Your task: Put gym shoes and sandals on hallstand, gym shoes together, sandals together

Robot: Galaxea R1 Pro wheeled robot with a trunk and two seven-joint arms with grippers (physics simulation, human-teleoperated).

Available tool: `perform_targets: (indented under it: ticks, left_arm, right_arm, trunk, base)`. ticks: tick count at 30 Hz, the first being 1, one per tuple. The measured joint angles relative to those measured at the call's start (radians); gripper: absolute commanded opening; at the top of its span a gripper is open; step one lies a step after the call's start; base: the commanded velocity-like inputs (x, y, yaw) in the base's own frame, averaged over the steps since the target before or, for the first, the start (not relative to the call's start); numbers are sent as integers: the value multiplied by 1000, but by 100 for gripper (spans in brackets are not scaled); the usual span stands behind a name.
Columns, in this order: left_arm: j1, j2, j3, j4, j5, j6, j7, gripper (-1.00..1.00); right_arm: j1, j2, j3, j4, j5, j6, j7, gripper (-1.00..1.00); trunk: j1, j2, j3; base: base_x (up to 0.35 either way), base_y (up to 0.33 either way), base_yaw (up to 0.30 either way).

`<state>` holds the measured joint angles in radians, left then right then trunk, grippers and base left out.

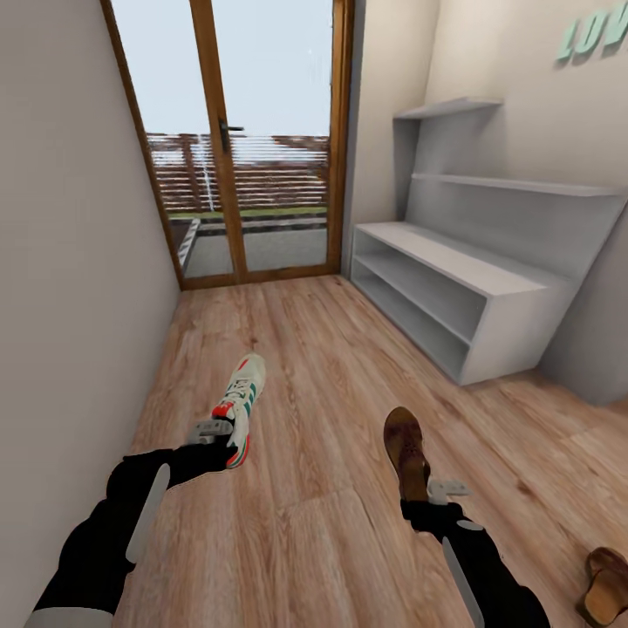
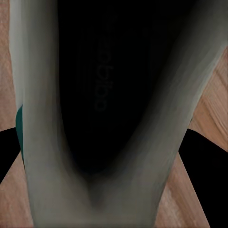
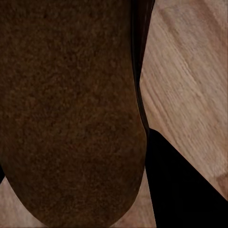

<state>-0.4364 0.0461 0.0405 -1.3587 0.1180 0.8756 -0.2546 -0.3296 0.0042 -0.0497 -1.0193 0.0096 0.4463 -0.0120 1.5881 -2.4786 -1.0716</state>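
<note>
My left gripper is shut on the heel of one gym shoe, a white sneaker with green stripes, held above the corridor floor with its toe pointing to the door. In the left wrist view the shoe's pale rim and dark inside sit between the black fingers. My right gripper is shut on a brown sandal; its footbed lies beside a black finger. The second sandal lies on the floor at the lower right. The hallstand stands against the right wall. The other gym shoe is out of view.
A wood-framed glass door closes the far end of the corridor. A plain wall runs close along the left side. Floating shelves hang above the hallstand's bench.
</note>
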Motion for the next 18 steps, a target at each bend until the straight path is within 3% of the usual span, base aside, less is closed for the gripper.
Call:
perform_targets:
  ticks: [8,18]
  left_arm:
    - [0,0,0,0,0,0,0,-100]
    - [0,0,0,0,-1,0,0,-100]
  right_arm:
    - [0,0,0,0,0,0,0,-100]
    - [0,0,0,-3,-1,1,0,-100]
  trunk:
    - [0,0,10]
    - [0,0,12]
  base:
    - [348,0,179]
    - [348,0,21]
